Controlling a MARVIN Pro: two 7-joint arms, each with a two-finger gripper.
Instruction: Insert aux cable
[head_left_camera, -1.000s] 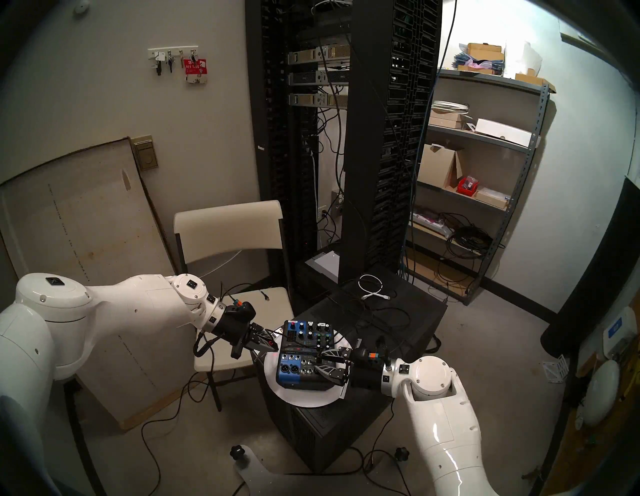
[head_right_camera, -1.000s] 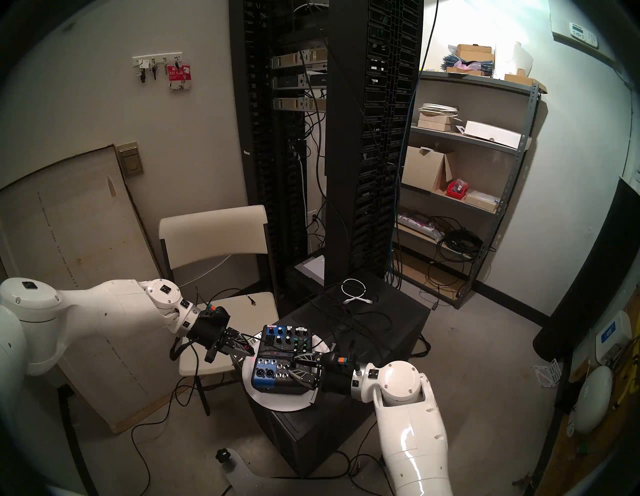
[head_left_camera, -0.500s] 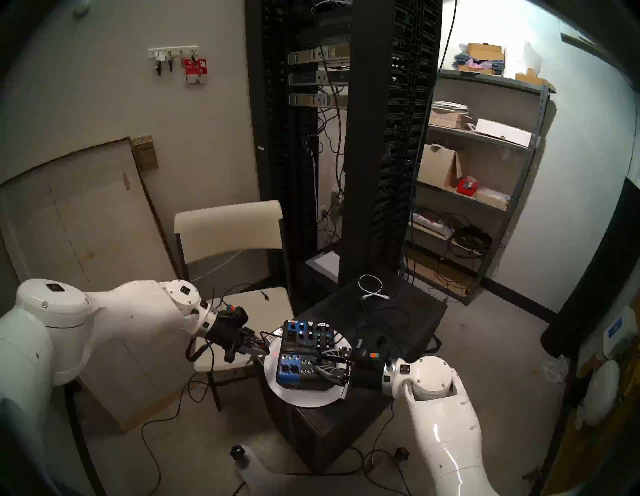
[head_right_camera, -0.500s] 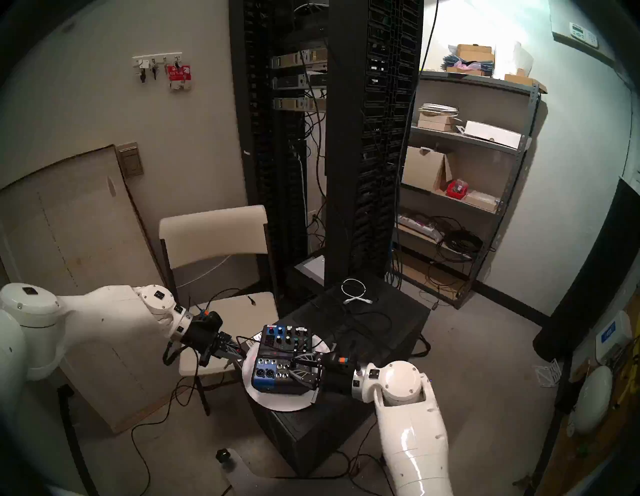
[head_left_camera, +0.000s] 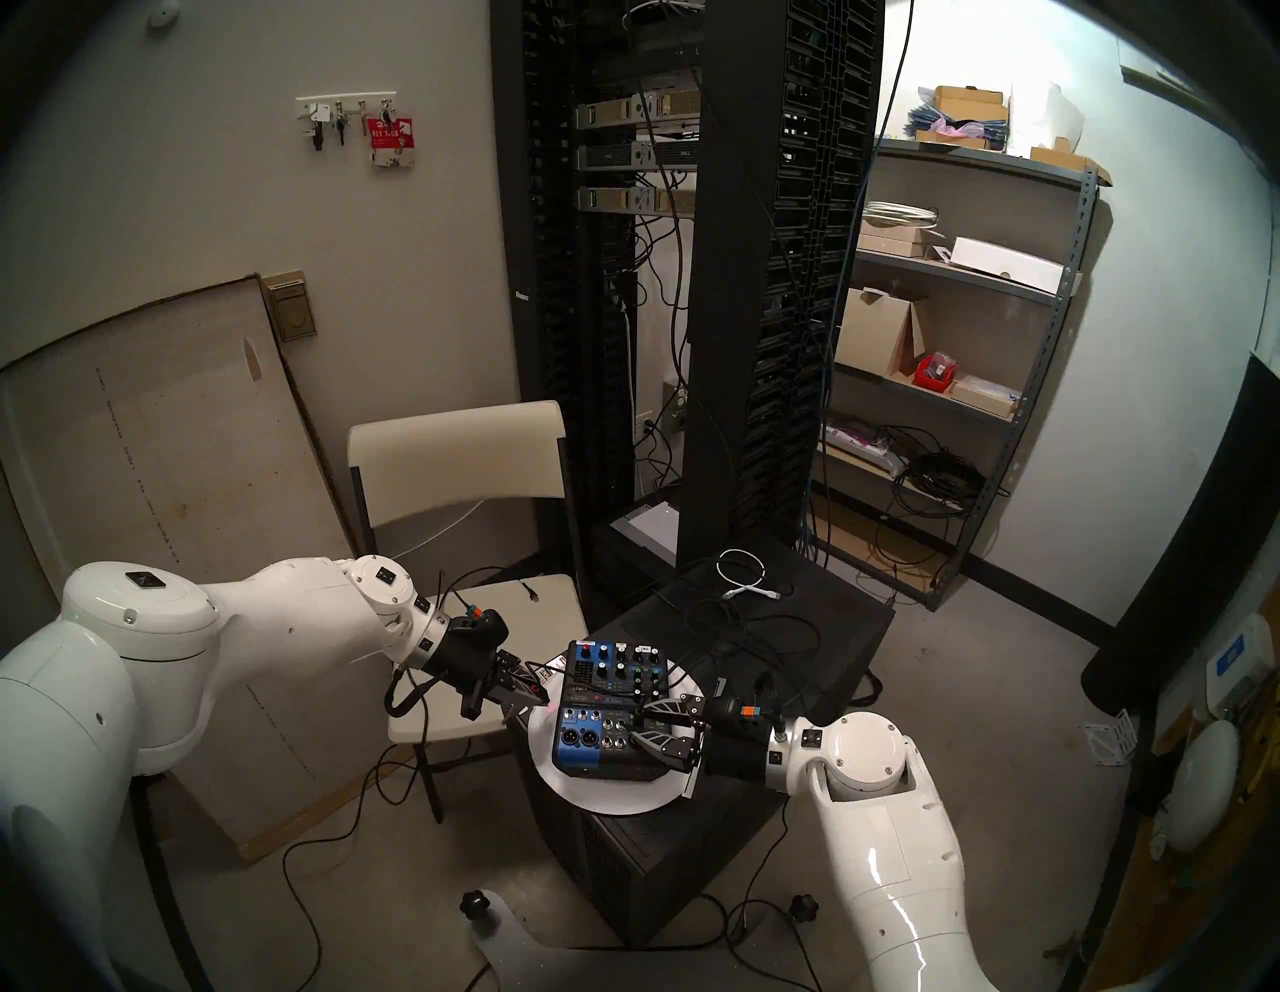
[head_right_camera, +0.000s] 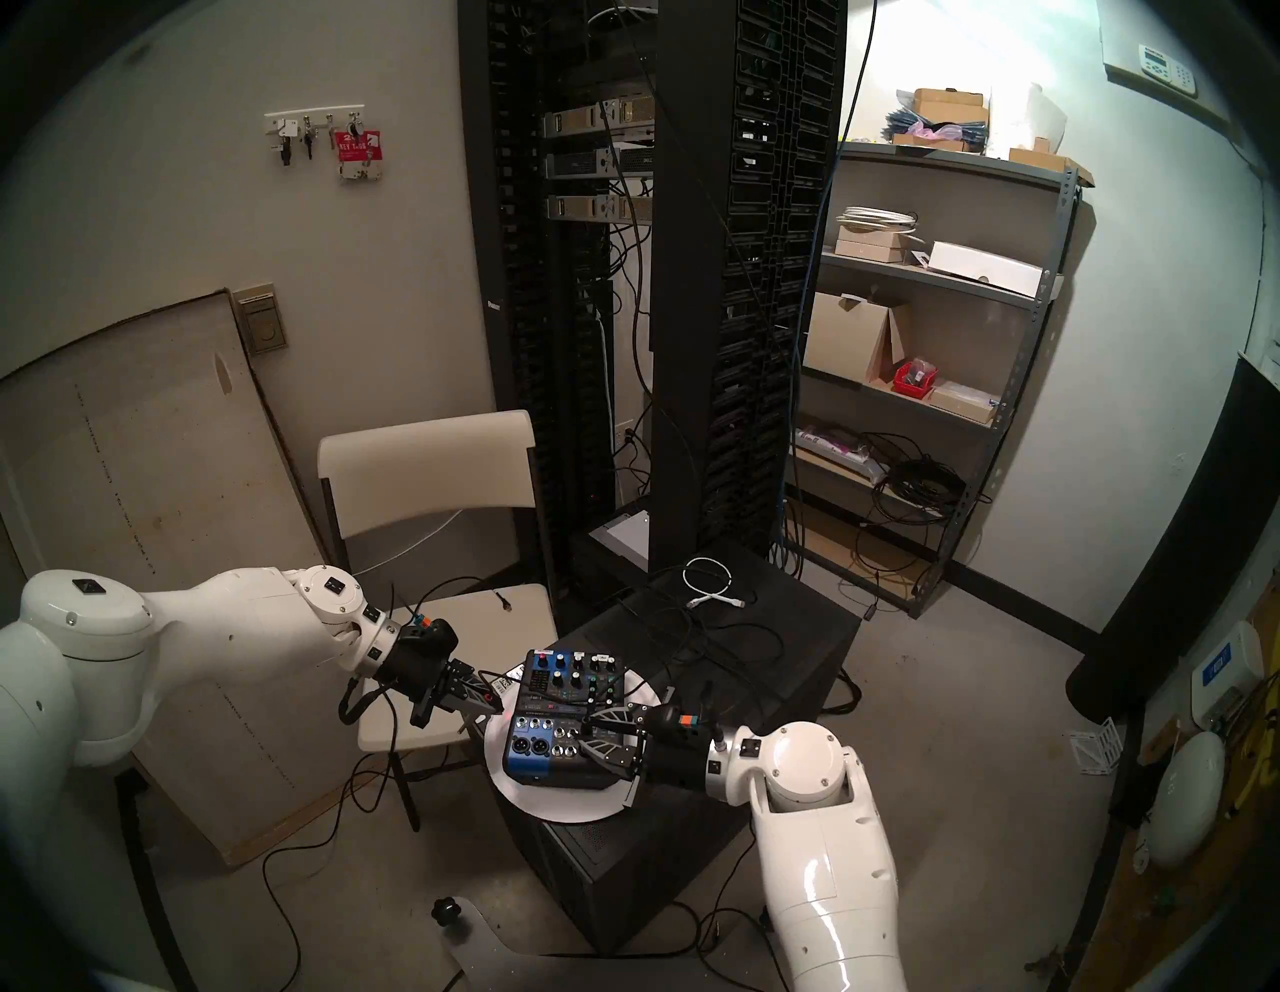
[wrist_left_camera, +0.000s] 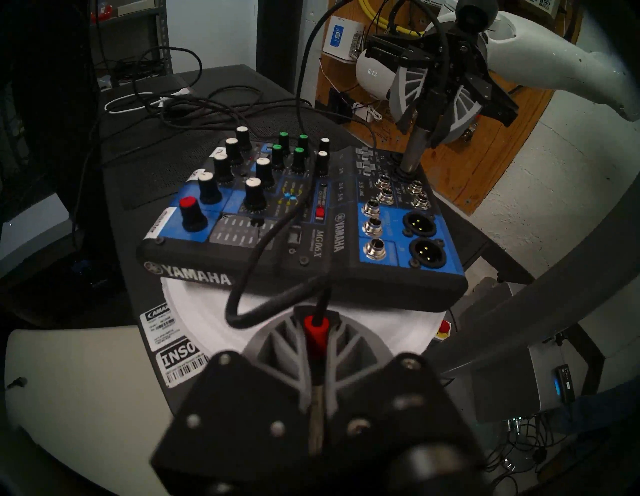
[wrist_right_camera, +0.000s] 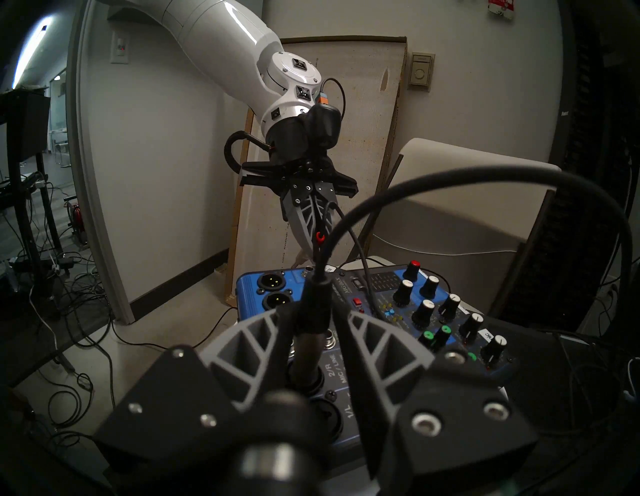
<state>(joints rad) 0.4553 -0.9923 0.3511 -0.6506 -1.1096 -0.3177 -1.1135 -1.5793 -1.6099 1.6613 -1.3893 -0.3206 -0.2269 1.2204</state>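
Observation:
The aux cable's plug (wrist_left_camera: 316, 334), black with a red band, sits clamped between the fingers of my left gripper (wrist_left_camera: 316, 318), which is shut on it. Its thin cable loops over the blue-and-black mixer (wrist_left_camera: 311, 221). My left gripper (head_left_camera: 541, 696) hovers just off the mixer's (head_left_camera: 609, 720) left edge, the plug's metal tip sticking out below the fingers. My right gripper (wrist_right_camera: 308, 311) is shut on another black plug (wrist_right_camera: 306, 343) without a red band, which stands upright in a jack on the mixer's right side. In the left wrist view the right gripper (wrist_left_camera: 429, 104) holds that plug above the jack row.
The mixer rests on a white round plate (head_left_camera: 609, 796) on a black cabinet (head_left_camera: 796, 623) strewn with black cables and a white coiled cable (head_left_camera: 741, 575). A beige folding chair (head_left_camera: 485, 609) stands under my left arm. Server racks rise behind.
My left arm drew back to the left half a second ago and has come back toward the mixer, its elbow now further right. The right arm has not moved.

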